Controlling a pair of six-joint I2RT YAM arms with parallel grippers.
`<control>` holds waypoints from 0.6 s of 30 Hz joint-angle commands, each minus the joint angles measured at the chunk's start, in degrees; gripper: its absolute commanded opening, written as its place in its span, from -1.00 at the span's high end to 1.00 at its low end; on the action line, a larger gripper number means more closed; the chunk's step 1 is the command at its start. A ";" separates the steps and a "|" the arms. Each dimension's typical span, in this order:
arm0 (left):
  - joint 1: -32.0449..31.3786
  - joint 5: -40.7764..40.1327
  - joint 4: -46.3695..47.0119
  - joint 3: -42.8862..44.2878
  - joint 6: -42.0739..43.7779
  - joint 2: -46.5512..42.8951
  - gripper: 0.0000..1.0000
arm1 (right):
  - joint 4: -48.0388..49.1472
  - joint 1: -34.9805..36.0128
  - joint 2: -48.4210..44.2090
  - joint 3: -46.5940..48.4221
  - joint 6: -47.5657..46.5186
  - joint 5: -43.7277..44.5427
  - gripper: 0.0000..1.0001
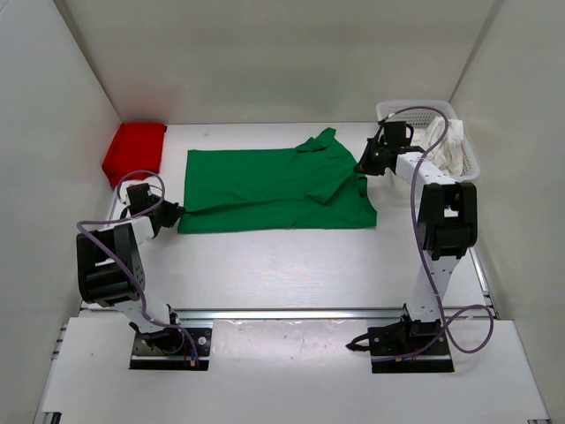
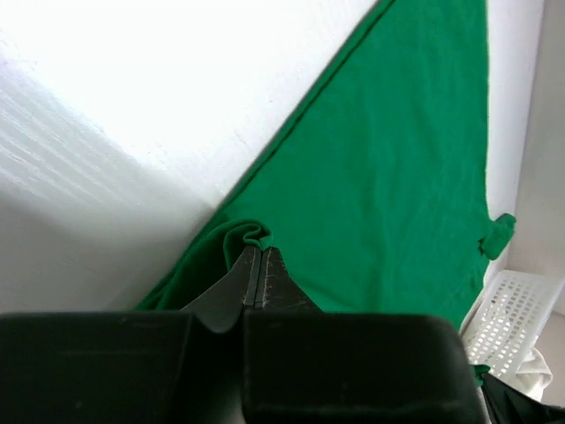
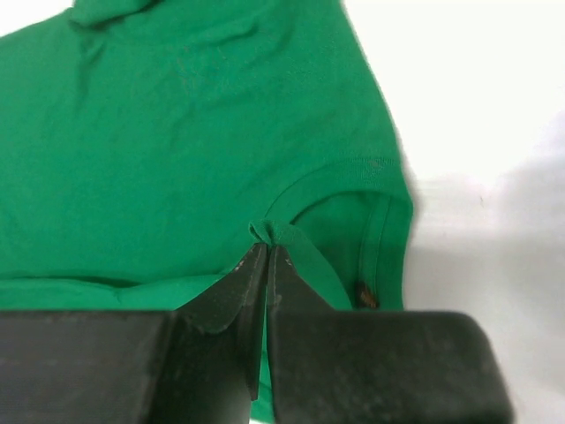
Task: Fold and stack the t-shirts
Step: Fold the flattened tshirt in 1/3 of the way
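Observation:
The green t-shirt (image 1: 274, 185) lies spread across the middle of the table, partly folded lengthwise, one sleeve pointing to the back. My left gripper (image 1: 173, 213) is shut on its near left corner; a pinch of green cloth (image 2: 251, 237) bunches at the closed tips (image 2: 259, 250). Over at the shirt's right end, my right gripper (image 1: 362, 167) is shut on the neckband (image 3: 281, 233), its tips (image 3: 267, 250) pressed together. A red t-shirt (image 1: 134, 151) sits folded at the back left. White t-shirt cloth (image 1: 441, 141) is bunched in the basket.
A white mesh basket (image 1: 461, 164) stands at the back right, just behind the right arm, and shows in the left wrist view (image 2: 512, 318). White walls enclose the table on three sides. The arm bases (image 1: 168, 344) sit on the white surface on the near side of the rail.

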 commanded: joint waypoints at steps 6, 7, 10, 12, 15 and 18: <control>1.26 1.54 -0.77 1.92 -0.13 -0.01 0.59 | 3.61 1.10 3.86 6.48 0.41 -1.15 0.97; 1.62 1.98 -0.85 1.66 -0.48 -0.79 0.50 | 3.52 1.54 4.47 7.09 0.32 -0.63 0.95; 2.41 1.54 -1.47 -0.01 -0.39 -4.83 0.23 | 2.64 2.16 4.48 8.95 -0.21 -0.09 0.91; 2.76 1.02 -1.82 -1.68 -0.13 -7.91 0.19 | 2.90 2.42 3.25 8.34 -0.12 -0.18 0.79; 2.41 -0.57 -4.63 -3.96 2.32 -12.84 0.15 | 4.13 1.72 -0.61 5.62 0.23 0.87 0.58; 3.29 1.88 -6.48 -7.38 3.39 -15.74 0.18 | 6.05 0.14 -6.48 -0.86 0.84 1.49 0.44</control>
